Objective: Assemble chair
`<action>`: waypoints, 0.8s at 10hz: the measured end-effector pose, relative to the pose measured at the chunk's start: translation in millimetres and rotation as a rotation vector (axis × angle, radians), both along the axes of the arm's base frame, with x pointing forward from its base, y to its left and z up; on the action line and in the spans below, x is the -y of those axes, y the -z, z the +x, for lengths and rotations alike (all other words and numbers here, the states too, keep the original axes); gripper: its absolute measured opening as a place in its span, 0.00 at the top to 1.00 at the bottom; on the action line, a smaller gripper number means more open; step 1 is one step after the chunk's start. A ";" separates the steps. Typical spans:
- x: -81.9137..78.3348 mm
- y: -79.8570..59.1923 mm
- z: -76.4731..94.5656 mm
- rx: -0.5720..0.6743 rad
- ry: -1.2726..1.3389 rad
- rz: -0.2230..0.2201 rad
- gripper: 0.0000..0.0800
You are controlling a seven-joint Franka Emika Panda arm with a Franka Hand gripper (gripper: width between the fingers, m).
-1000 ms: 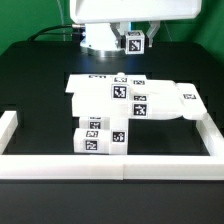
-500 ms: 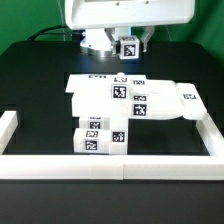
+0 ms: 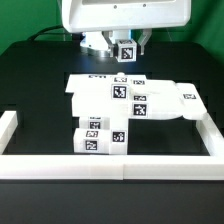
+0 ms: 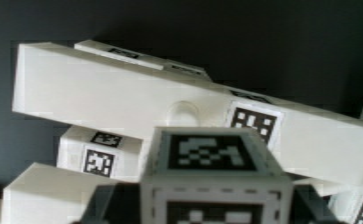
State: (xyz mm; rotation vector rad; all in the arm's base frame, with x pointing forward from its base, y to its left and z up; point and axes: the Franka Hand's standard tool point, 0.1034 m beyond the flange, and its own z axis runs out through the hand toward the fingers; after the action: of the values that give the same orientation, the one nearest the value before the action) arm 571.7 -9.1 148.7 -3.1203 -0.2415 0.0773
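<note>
My gripper (image 3: 126, 52) hangs at the back of the table, shut on a small white tagged block (image 3: 127, 49) that it holds off the table. In the wrist view the block (image 4: 210, 160) fills the space between the two dark fingers (image 4: 121, 198), its tag facing the camera. The other chair pieces lie grouped mid-table. They are a flat white panel (image 3: 165, 100) with tagged bars across it (image 3: 118, 92) and stacked tagged blocks (image 3: 100, 140) in front. The wrist view shows a long white bar (image 4: 107, 85) and tagged pieces (image 4: 252, 118) below the held block.
A low white border wall (image 3: 110, 166) runs along the front, with side walls on the exterior view's left (image 3: 8, 125) and right (image 3: 213, 130). The table top is black (image 3: 40, 90). A dark cable (image 3: 50, 34) lies at the back left.
The arm has shifted toward the exterior view's left, carrying the tagged block with it and slightly lower in the picture. The pieces on the table have not moved.
</note>
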 end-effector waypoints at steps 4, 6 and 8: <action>8.4 3.3 8.3 0.044 -0.075 -0.010 0.64; 7.8 3.8 8.1 0.043 -0.068 -0.010 0.64; 7.9 5.5 8.1 0.050 -0.068 -0.012 0.64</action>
State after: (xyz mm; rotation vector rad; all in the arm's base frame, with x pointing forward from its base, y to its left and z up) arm 579.8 -17.0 143.3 -3.1289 -0.3498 0.0017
